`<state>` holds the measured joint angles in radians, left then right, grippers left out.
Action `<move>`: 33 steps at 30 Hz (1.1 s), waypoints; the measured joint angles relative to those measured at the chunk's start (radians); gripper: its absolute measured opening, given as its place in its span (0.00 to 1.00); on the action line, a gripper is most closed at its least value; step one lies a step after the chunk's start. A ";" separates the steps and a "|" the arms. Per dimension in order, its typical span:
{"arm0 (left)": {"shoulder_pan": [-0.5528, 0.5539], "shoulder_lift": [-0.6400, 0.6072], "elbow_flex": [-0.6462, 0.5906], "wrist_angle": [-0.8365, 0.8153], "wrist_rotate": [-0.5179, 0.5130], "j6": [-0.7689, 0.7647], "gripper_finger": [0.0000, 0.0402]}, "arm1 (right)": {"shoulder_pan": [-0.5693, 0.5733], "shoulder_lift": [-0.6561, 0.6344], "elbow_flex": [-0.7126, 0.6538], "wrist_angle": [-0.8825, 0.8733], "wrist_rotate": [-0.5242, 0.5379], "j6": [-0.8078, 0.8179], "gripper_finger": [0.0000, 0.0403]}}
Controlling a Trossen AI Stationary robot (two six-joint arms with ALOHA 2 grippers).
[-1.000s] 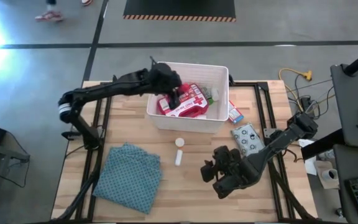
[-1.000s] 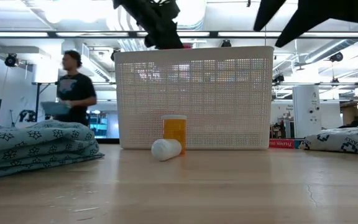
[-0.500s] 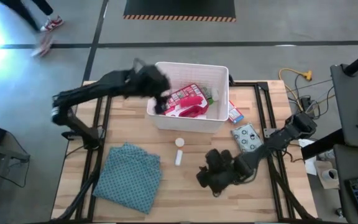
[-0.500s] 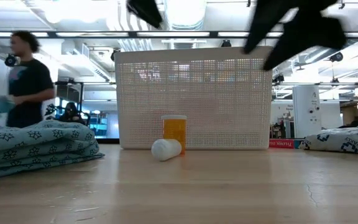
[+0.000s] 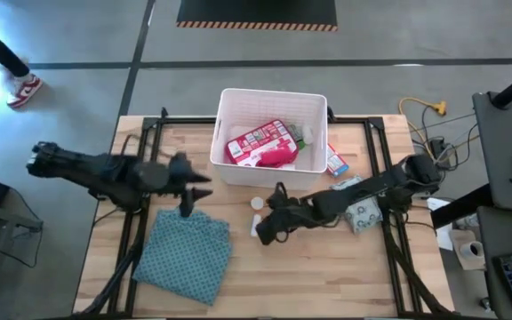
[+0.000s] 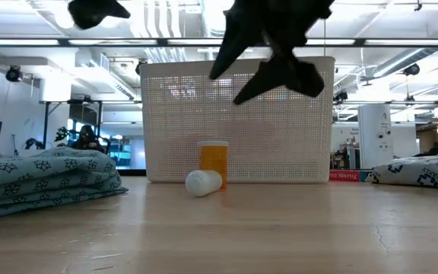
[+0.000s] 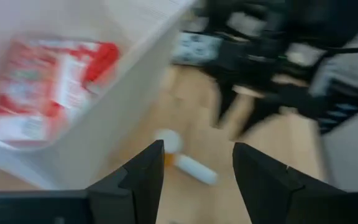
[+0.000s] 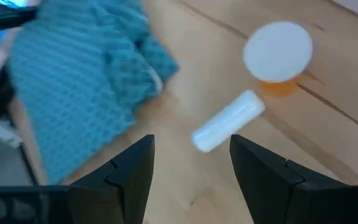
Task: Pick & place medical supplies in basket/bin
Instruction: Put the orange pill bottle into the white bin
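first aid case [image 7: 48, 81] blurred, bin [image 7: 104, 124] cut off

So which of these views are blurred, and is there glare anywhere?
Left wrist view: smeared throughout, bin and case soft. Right wrist view: slightly soft. Low view: table sharp, arms dark silhouettes against bright ceiling lights. High view: strong glare on the floor at the upper left.

bin [image 5: 274, 100] at table's [image 5: 327, 276] far centre, case [image 5: 258, 142] inside | bottle [image 5: 257, 204] upright just before bin's near wall, tube [image 5: 255, 226] lying just before it | cloth [image 5: 186, 252] near-left | box [image 5: 336, 162] just right of bin — soft pack [image 5: 356, 197] right, nearer than box
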<state>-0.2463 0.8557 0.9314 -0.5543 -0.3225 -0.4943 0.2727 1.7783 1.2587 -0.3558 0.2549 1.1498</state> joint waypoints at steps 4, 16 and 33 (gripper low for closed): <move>-0.121 -0.115 -0.171 0.132 -0.046 -0.116 0.42 | -0.018 0.061 0.092 -0.122 0.043 0.080 0.50; -0.282 -0.186 -0.369 0.178 -0.127 -0.312 0.43 | -0.026 0.386 0.543 -0.589 0.118 0.252 0.67; -0.327 -0.108 -0.357 0.174 -0.123 -0.309 0.43 | -0.030 0.566 0.824 -0.815 0.216 0.342 0.89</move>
<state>-0.5737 0.7480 0.5739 -0.3808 -0.4454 -0.8032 0.2428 2.3446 2.0827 -1.1712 0.4711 1.4913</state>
